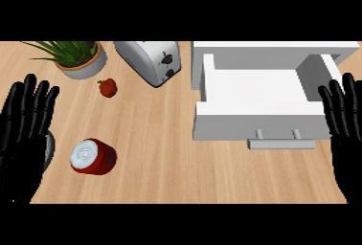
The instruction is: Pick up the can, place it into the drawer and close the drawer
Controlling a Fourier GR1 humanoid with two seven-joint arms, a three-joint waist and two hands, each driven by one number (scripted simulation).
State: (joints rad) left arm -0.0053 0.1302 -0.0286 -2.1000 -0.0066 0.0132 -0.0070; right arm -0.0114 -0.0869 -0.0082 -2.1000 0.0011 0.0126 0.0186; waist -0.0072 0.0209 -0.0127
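Two black hands at the view's side edges, both resting with fingers straight, spread slightly apart and pointing up, holding nothing: left hand [27,124] at the left edge, right hand [344,119] at the right edge, just beside the drawer's right wall.

One wooden bench [170,158], light grain, carrying all items below.

One red can [93,157] with a white top, tilted on the bench in the lower left, near the left hand but apart from it, and well apart from the drawer.

One white drawer [251,91], pulled open toward the viewer, its inside bare and white; a grey handle [280,142] on its front panel. It extends from a white cabinet body [276,50] at the upper right.

One silver toaster [151,60], set at an angle, left of the drawer.

One potted plant [74,56] with green leaves in a grey pot, upper left corner.

One small red fruit [107,87], possibly a strawberry, between the plant and the can.
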